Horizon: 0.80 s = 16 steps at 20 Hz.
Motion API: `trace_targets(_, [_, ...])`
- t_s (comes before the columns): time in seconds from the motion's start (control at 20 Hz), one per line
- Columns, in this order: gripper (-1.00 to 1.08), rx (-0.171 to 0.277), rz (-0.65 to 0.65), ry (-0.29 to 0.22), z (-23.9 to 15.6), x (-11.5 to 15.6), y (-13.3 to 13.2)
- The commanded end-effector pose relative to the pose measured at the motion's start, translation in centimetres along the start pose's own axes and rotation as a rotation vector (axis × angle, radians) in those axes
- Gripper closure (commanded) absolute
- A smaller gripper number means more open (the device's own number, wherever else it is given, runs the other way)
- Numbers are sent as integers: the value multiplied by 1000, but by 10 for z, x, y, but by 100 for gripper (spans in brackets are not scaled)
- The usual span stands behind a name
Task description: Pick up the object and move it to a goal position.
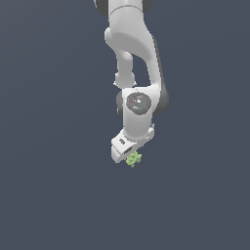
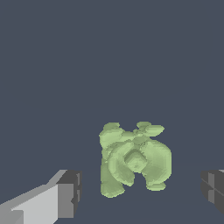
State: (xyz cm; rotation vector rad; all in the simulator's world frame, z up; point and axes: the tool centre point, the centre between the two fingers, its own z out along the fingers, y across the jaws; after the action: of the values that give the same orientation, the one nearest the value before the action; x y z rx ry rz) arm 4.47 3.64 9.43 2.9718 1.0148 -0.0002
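The object [image 2: 133, 162] is a small light-green, lumpy thing with spiky edges. In the wrist view it lies between my two fingers, with a gap to the light grey one [image 2: 65, 194] and to the dark one [image 2: 213, 187]. My gripper [image 2: 141, 190] is open and touches nothing. In the exterior view the white gripper [image 1: 128, 154] hangs low over the object [image 1: 133, 159], which peeks out just below its tip. The hand hides the fingers there.
A plain dark blue-grey ground [image 1: 49, 195] fills both views. The arm's white links [image 1: 132, 44] rise straight above the gripper to the exterior view's top edge. No other objects show.
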Motion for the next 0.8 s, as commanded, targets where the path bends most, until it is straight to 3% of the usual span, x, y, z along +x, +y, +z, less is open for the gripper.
trace_targets(0.0, [-92,1,-18,1,2,1,1])
trace_targets(0.35, [-92,1,-20,0,6,1,1])
trace_targets(0.75, [-92,1,-24,0,44,0,0])
